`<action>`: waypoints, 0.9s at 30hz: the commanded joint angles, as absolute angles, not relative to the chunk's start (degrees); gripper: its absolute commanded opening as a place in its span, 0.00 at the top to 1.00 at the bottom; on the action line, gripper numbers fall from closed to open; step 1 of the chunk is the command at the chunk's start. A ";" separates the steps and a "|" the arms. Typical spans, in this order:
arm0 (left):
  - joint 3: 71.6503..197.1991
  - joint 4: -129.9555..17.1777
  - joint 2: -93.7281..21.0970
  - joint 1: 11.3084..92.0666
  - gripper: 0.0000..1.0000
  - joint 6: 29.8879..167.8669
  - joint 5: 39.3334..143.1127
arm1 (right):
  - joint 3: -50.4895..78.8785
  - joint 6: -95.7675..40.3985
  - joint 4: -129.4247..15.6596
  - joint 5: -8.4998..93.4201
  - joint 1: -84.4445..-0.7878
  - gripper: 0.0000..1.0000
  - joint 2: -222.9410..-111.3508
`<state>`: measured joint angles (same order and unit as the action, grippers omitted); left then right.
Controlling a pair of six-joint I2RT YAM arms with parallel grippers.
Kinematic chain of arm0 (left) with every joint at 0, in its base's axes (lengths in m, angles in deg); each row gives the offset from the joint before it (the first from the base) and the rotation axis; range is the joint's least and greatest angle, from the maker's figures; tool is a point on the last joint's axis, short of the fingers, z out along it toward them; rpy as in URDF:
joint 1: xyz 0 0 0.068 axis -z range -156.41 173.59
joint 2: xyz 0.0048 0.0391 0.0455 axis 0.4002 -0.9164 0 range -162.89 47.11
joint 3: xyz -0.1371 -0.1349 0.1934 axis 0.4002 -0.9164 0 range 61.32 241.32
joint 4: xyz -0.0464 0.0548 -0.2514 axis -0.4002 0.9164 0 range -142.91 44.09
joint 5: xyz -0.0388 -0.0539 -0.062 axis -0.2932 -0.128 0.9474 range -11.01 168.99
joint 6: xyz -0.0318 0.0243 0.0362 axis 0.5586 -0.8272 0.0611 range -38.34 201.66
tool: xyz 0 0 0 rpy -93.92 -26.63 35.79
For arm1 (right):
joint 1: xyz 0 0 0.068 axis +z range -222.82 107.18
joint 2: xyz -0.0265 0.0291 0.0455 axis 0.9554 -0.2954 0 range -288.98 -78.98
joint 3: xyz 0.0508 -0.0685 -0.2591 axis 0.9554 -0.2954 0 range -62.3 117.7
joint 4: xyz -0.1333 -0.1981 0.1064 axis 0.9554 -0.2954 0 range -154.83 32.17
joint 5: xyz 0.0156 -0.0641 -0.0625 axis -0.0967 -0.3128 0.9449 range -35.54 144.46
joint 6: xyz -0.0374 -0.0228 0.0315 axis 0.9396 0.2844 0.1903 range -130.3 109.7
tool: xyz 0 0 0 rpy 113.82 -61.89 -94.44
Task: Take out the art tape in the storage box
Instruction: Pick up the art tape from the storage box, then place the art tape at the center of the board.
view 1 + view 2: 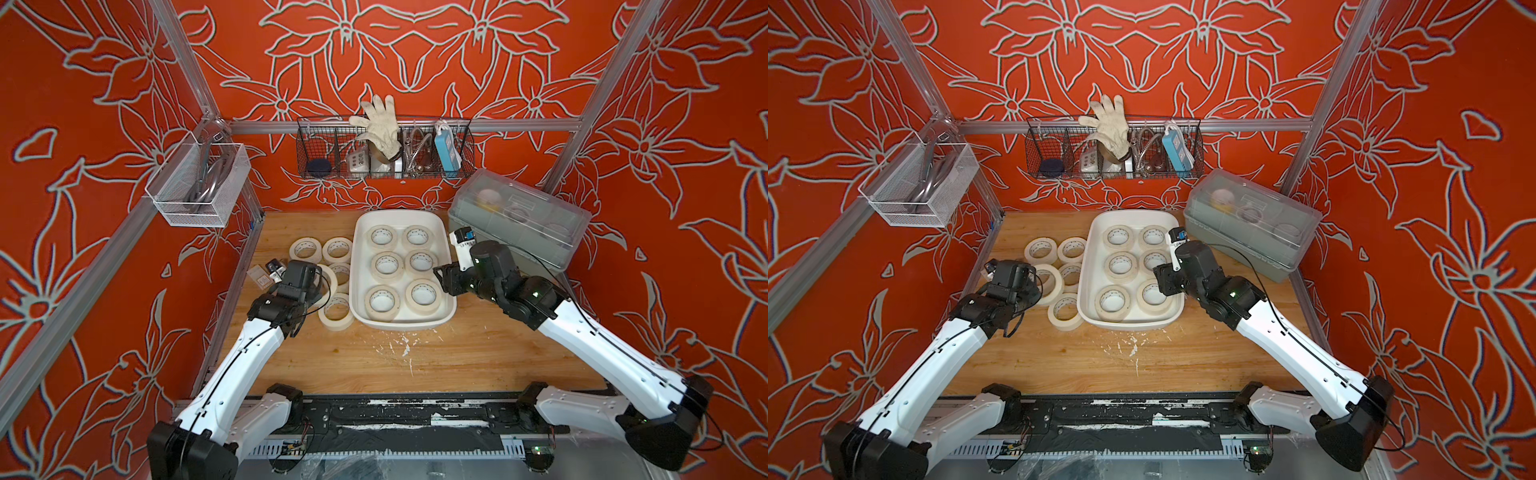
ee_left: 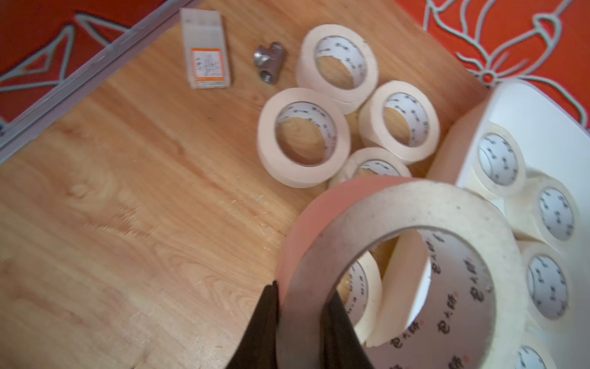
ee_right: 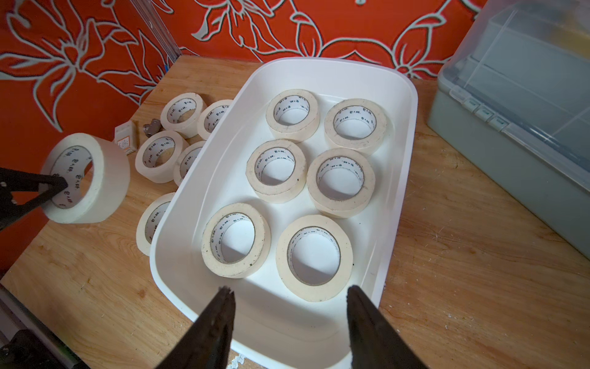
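Note:
The white storage box (image 1: 399,214) (image 3: 412,127) stands mid-table with several cream art tape rolls (image 3: 282,255) lying flat inside it. Several more rolls (image 1: 293,251) (image 2: 266,143) lie on the wood just left of the box. My left gripper (image 2: 303,287) is shut on the wall of one roll (image 2: 415,204) (image 3: 108,172), held on edge above the table left of the box, clear of the loose rolls. Over the box's near right corner hovers my right gripper (image 3: 289,292) (image 1: 438,274), open, nothing between its fingers.
A grey-green box with a translucent lid (image 1: 519,216) stands right of the storage box, close behind my right wrist. A small carton (image 2: 207,48) and a metal pipe tee (image 2: 269,60) lie at the table's left edge. Wire baskets (image 1: 384,149) (image 1: 199,183) hang on the walls.

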<state>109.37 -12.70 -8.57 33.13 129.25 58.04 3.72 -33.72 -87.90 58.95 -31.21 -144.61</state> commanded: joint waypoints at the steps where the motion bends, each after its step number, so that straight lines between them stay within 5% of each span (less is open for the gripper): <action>1: 106.17 -13.71 -6.50 28.81 1.00 137.88 56.90 | 2.71 -34.73 -87.45 57.54 -31.92 0.41 -145.36; 10: 95.86 -19.33 -7.44 19.20 1.00 143.81 63.58 | 1.78 -35.41 -87.37 55.41 -33.16 0.41 -146.22; 27: 94.03 -30.44 -21.97 16.59 1.00 143.97 66.86 | 0.99 -35.70 -87.28 53.41 -34.69 0.40 -146.94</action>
